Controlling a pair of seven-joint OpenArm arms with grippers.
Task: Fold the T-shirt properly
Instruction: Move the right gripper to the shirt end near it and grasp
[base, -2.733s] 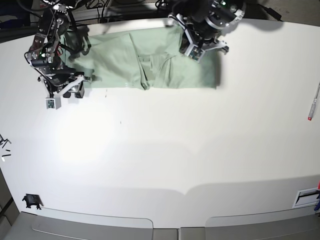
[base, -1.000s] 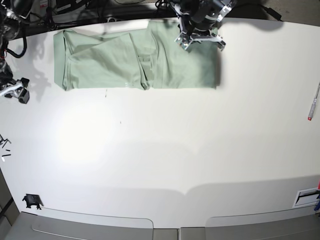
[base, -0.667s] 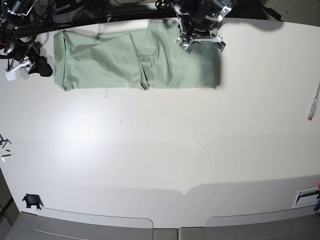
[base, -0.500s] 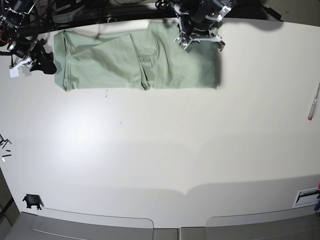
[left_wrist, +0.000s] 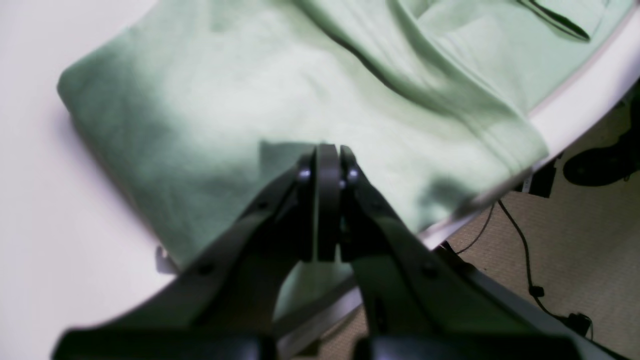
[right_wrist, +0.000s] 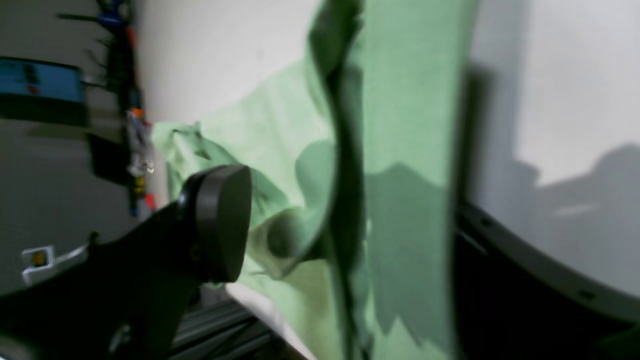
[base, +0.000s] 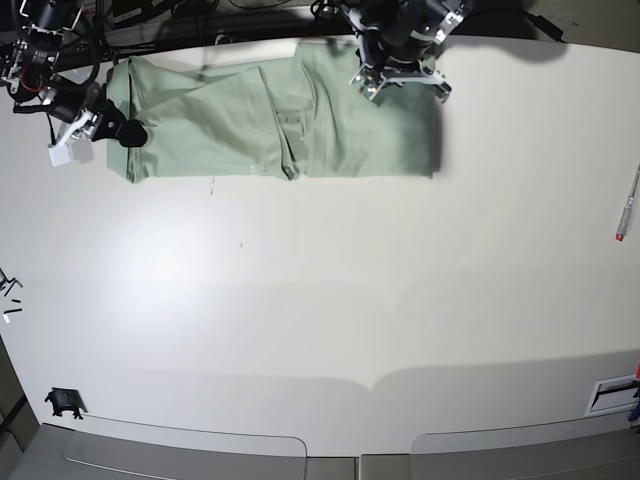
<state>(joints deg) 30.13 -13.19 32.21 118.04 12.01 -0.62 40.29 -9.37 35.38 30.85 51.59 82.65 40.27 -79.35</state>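
Right gripper (base: 128, 133), jaws apart, has swung back in to the shirt's (base: 270, 120) end at the table's (base: 330, 300) far edge. Left gripper (left_wrist: 327, 160) stays closed, empty above it; next fold seems close.

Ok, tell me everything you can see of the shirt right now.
The shirt is pale mint-green cloth, folded into a long flat band along the table's far edge, with creases and overlapping flaps near the middle. The left gripper, jaws shut, is over its far edge; the right gripper is at its other end, open.
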